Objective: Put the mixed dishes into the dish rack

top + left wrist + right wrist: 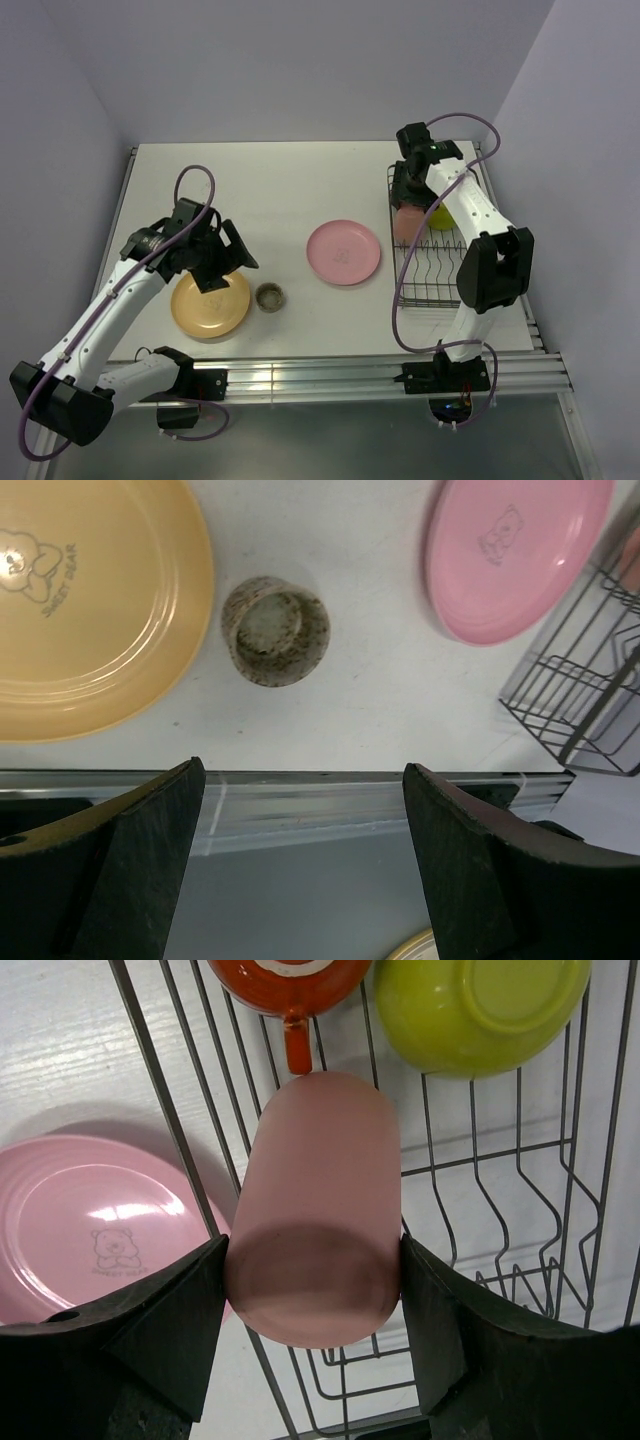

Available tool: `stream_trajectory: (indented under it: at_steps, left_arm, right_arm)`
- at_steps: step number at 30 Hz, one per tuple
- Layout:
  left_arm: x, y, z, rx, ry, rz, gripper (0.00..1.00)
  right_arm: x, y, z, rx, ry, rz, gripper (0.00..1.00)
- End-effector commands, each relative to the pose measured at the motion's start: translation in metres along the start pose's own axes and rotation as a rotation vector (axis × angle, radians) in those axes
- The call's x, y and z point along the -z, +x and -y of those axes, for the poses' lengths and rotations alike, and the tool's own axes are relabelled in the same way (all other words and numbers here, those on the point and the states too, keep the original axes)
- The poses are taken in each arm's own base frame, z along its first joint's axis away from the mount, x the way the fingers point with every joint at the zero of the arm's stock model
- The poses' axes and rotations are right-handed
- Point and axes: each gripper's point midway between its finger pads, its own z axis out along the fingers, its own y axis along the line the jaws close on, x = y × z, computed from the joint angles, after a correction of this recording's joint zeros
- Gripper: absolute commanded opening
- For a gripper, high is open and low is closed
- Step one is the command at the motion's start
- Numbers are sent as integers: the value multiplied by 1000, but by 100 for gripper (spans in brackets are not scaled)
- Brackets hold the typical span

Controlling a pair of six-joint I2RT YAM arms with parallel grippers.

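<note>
My right gripper (314, 1290) is shut on the salmon tumbler (318, 1200), held over the left side of the black wire dish rack (425, 285). The red-brown mug (290, 985) and lime-green bowl (480, 1010) lie in the rack's far end. The tumbler also shows in the top view (407, 221). My left gripper (305, 850) is open and empty above the table by the pale orange plate. The small grey-beige cup (275, 630) stands between the pale orange plate (80, 610) and the pink plate (515, 550). In the top view the cup (270, 296) sits right of the orange plate (210, 306).
The rack (580, 700) stands at the table's right side, close to the wall. An aluminium rail (330, 375) runs along the near table edge. The pink plate (343, 252) lies just left of the rack.
</note>
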Motion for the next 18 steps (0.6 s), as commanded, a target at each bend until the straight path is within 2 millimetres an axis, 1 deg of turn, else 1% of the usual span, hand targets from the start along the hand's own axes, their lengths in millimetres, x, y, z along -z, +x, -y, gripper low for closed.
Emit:
stream_trajectory:
  at_steps: [1,2,3,5,6,8,9,13,14,15,16,17,18]
  left_arm:
    - [-1,8,-16,-26,-40,-5,86]
    - [-2,9,-17,-26,-40,-7,86]
    - [-4,11,-19,-28,-42,-15,86]
    - [-5,13,-21,-32,-45,-19,86]
    - [-7,13,-23,-40,-58,-16,86]
    - [-10,13,-26,-49,-75,-14,86]
    - [-13,13,-28,-59,-90,-16,86]
    - [-21,13,-31,-84,-115,-17,86]
    - [-25,15,-32,-97,-125,-24,86]
    - [-27,15,-32,-107,-130,-26,86]
    - [-29,14,-32,-117,-135,-16,86]
    - [-34,16,-34,-139,-152,-29,86]
    - [-37,18,-34,-150,-160,-39,86]
  right_arm:
    - [-6,-6,-7,-16,-33,15,38]
    - [-6,-6,-6,-14,-29,16,44]
    - [-5,-8,-6,-12,-27,22,60]
    - [-1,-10,-4,-10,-25,37,74]
    - [5,-14,-3,-16,-29,58,86]
    - [14,-19,-1,-18,-30,83,90]
    - [25,-24,1,-25,-34,115,92]
    - [57,-31,5,-41,-60,172,93]
    - [68,-29,7,-45,-66,175,94]
    - [78,-30,6,-52,-83,190,94]
    - [88,-25,-2,-50,-126,193,94]
    - [107,-21,-4,-53,-171,221,93]
    - [110,-10,-9,-54,-197,209,93]
